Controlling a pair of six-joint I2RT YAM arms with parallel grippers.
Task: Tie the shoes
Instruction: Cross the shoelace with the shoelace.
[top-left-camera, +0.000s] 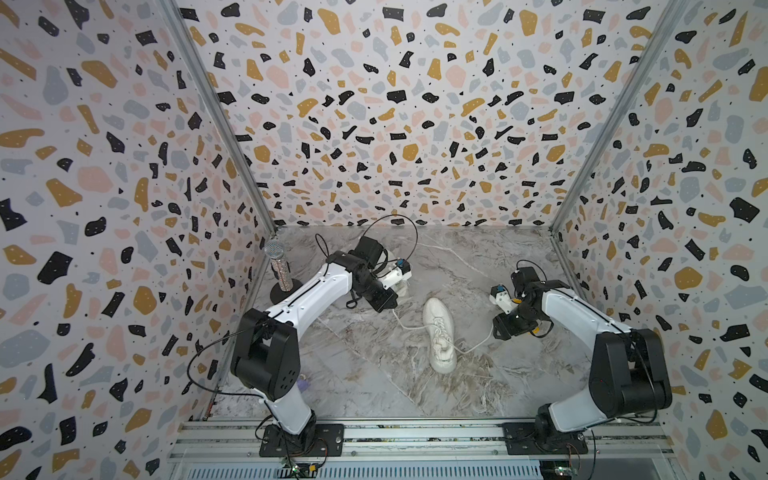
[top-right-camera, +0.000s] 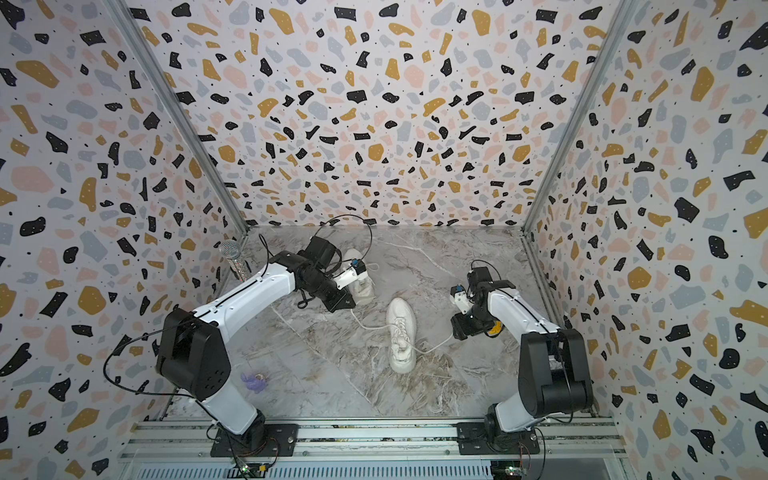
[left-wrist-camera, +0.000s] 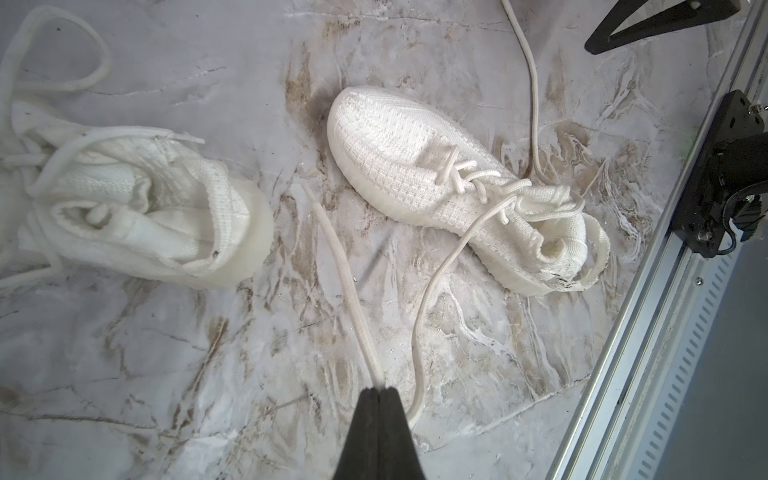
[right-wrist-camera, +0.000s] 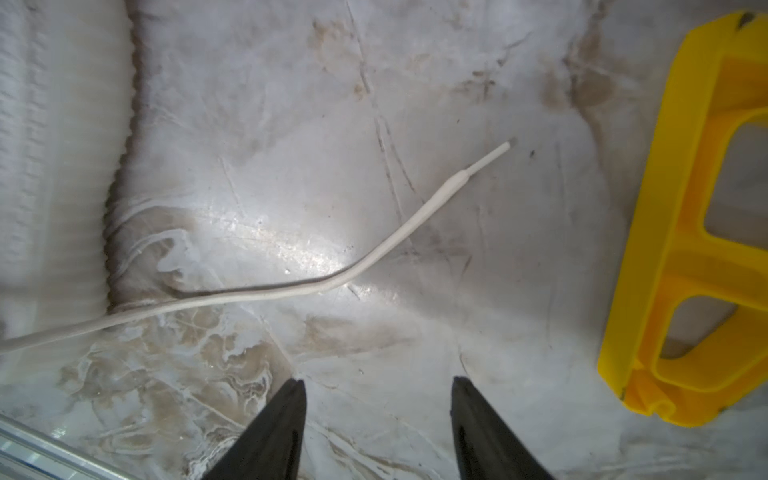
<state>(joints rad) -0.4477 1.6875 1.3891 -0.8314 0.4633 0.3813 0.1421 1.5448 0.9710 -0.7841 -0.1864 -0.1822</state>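
Facing back wall (top-left-camera: 415, 124) toe-first, shoe (top-left-camera: 439, 334), left tool (left-wrist-camera: 380, 390) pinching lace (left-wrist-camera: 351, 286), right tool (right-wrist-camera: 378, 386) spread, empty

Both arms: glossy white link shells (top-left-camera: 307, 295), bulky black joint housings (top-left-camera: 266, 357), thin black cables (top-left-camera: 188, 370) looping loose, black tapered pincer fingers (right-wrist-camera: 270, 436).

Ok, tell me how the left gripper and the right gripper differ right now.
The left gripper is shut; the right gripper is open. The left gripper pinches the held lace of the middle shoe, while the right gripper holds nothing: the free lace lies on the table ahead of it, untouched. Shared: both sit low beside that same shoe, one on each side.
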